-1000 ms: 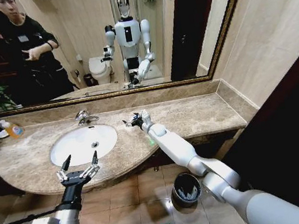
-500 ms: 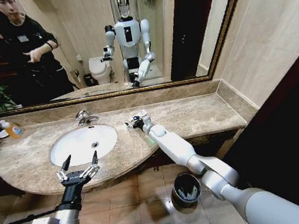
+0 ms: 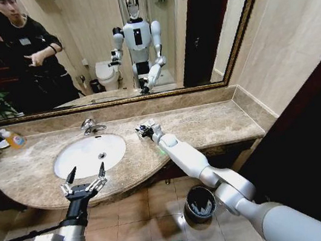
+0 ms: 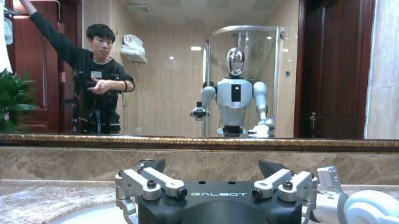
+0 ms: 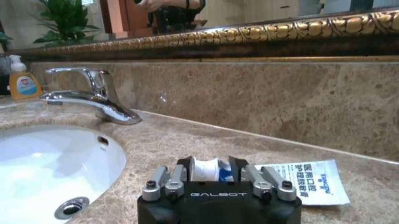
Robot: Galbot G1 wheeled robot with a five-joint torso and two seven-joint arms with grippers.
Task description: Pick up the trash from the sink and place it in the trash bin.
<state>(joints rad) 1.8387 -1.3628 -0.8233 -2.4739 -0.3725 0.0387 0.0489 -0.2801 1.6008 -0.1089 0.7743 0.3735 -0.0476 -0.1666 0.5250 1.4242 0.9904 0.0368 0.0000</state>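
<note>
Right arm stretched forward, claw (image 3: 145, 129) closing on something white; left claw (image 3: 84, 180) raised, fingers spread.

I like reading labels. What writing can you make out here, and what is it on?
"GALBOT": left gripper housing.
"GALBOT": right gripper housing.
White packet on the counter: blue Chinese print, too small to read.
Orange bottle: label blurred.

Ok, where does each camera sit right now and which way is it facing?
Head: high up, looking down at the sink and trash bin; both arms show.
Left wrist: by the sink's front edge, facing the mirror; open left gripper shows.
Right wrist: low over the counter, facing the tap; right gripper is closing on a white item.
All share the sink.
</note>
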